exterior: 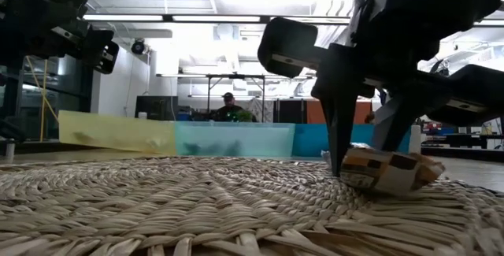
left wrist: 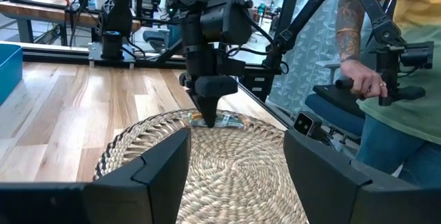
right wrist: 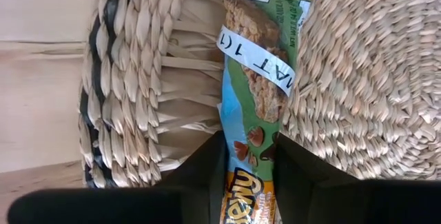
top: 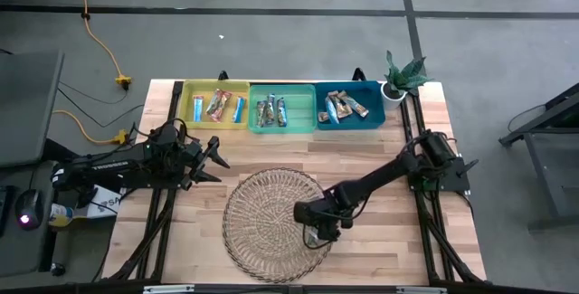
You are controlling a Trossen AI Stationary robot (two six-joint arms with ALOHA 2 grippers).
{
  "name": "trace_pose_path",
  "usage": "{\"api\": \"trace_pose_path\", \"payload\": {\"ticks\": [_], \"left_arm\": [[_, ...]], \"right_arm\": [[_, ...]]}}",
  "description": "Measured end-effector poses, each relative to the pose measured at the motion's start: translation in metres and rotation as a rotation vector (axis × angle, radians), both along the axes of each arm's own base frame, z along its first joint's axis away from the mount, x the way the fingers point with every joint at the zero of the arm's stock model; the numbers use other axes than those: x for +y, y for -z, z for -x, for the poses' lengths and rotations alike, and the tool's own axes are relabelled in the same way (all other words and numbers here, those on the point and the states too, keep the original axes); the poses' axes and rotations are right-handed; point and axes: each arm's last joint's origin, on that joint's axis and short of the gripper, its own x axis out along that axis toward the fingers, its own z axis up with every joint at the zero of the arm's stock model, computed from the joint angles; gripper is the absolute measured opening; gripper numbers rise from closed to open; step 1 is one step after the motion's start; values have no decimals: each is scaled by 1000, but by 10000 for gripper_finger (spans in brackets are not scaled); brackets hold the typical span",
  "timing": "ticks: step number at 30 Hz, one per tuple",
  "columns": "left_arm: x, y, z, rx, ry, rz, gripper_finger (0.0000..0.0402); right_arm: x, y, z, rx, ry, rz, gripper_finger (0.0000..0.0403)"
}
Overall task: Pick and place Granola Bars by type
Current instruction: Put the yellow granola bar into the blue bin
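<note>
Granola Bars are mostly sorted already: several lie in each of the 3 rectangular bins along the table's far edge, the yellow bin (top: 215, 105), the green bin (top: 281, 108) and the teal bin (top: 349, 105). 1 flat green-and-orange wrapped bar (right wrist: 258, 86) remains on the round woven wicker plate (top: 262, 222), near its right-hand rim.

Over that last bar, the right gripper (top: 318, 231) points straight down with its 2 dark fingers (right wrist: 200, 172) set on either long side of the wrapper, touching or nearly so; whether they are already pinching it I cannot tell for certain, and the bar seems to rest on the weave in the low view (exterior: 390, 169).

By my judgement the bar is light, thin and fairly stiff inside, but its glossy foil is slippery and crinkly. A hold across the narrow width near the middle looks safest. Squeezing hard could crack the contents, and a grip at the crimped end might let it swing or slide out.

Hovering well apart near the table's left edge, the left gripper (top: 210, 158) has its fingers spread and carries nothing.
</note>
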Motion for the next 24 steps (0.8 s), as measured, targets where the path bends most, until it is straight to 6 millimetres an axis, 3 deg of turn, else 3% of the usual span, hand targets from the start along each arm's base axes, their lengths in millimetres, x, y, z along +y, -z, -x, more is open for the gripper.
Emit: {"api": "trace_pose_path", "payload": {"ticks": [6,10,17,24], "left_arm": [[0,0,0,0,0,0,230],[0,0,0,0,0,0,230],[0,0,0,0,0,0,230],[0,0,0,0,0,0,230]], "right_arm": [[8,-3,2,-32,-11,21,87],[11,-16,2,-78,31,-22,87],[6,-54,7,-177,115,-68,87],[0,-106,23,-309,227,-137,87]]}}
